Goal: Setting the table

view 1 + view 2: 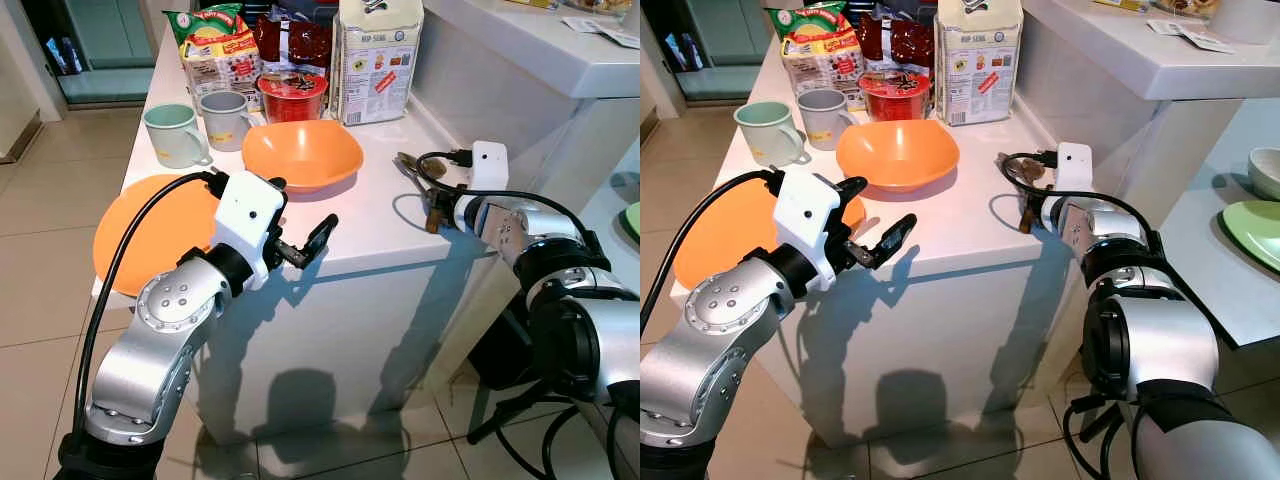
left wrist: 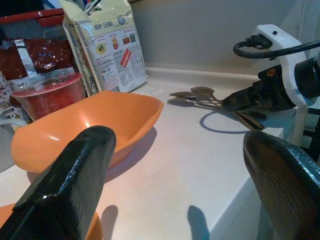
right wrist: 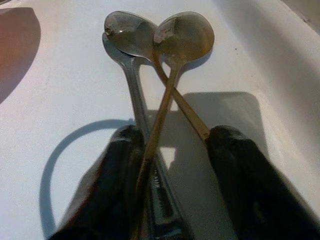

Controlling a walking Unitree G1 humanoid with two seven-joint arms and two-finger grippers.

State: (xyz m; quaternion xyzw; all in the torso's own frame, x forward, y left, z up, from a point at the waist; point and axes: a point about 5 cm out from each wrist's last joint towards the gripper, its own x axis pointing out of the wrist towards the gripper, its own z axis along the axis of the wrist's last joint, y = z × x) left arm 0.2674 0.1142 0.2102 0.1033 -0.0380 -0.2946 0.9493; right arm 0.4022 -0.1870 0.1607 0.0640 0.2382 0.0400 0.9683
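On the white counter point(image 1: 380, 215), spoons point(image 3: 165, 75) lie between the right pincer point(image 3: 172, 170) fingers.

Bowl point(image 1: 301, 153) mid-counter point(image 1: 375, 220), plate point(image 1: 150, 230) left, spoons point(image 1: 412, 166) right, mugs point(image 1: 200, 125) and packets point(image 1: 300, 55) behind.

This is a home kitchen: a white counter point(image 1: 380, 225) stands on a beige tiled floor point(image 1: 40, 300), and crockery and packaged food sit on it. Ahead of the left gripper point(image 1: 300, 235) lie an orange bowl point(image 1: 302, 153), two mugs point(image 1: 178, 134), an instant noodle cup point(image 1: 293, 97) and a flour bag point(image 1: 375, 58). Spoons point(image 3: 160, 60) lie between the right gripper's fingers point(image 3: 240, 175).
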